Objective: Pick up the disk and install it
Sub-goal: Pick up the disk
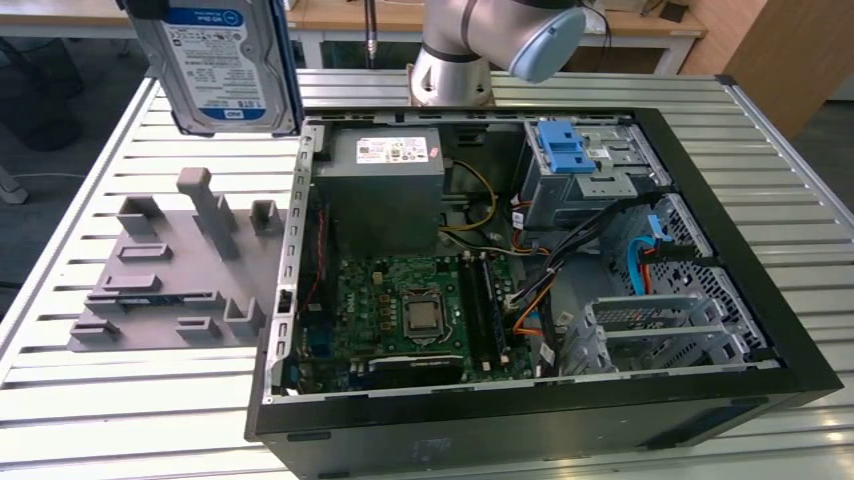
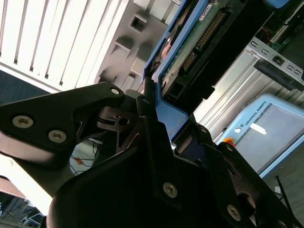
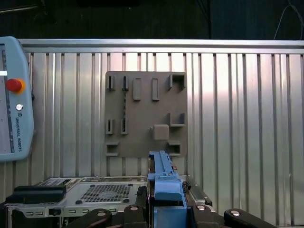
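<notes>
the jaws are clenched on the disk [image 1: 220, 65] at its blue rail [image 3: 166, 183], holding it upright in the air above the grey holder [image 1: 174, 265], well in from the tabletop's [image 1: 120, 410] far edge, beside the open case [image 1: 747, 230]. gripped by one end, it could tilt or slip, then clip the case wall or snag the cables [image 1: 587, 235].

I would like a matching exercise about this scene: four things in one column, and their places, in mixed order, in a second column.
1. disk
2. grey fixture
3. power-supply box
4. blue latch

A. on the table, beside the case
B. inside the case, with a white sticker
C. in the air, clamped by the gripper
D. inside the case, on the drive cage

Pairs: 1-C, 2-A, 3-B, 4-D
</notes>
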Controlling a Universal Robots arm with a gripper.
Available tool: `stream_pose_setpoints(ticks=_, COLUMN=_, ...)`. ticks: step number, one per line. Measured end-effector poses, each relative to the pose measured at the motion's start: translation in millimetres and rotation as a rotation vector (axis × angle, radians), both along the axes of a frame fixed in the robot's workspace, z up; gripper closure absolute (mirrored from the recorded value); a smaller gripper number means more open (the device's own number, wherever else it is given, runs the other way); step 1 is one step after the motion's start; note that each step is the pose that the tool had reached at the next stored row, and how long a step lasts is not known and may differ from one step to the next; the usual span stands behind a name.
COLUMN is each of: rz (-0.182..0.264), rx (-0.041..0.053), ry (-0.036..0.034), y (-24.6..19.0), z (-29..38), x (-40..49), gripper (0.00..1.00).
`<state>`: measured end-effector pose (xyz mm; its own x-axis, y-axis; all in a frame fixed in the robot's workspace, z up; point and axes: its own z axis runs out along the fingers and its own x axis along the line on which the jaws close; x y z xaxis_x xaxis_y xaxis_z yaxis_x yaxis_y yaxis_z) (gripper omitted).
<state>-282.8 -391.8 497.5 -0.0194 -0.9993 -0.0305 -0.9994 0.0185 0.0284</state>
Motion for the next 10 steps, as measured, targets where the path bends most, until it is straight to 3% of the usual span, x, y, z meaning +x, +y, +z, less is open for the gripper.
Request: stream_pose_setpoints(ticks=10, rz=0.0, rx=0.0, ry=0.0016, y=-3.7, z=0.0, x=14.0, gripper=0.64)
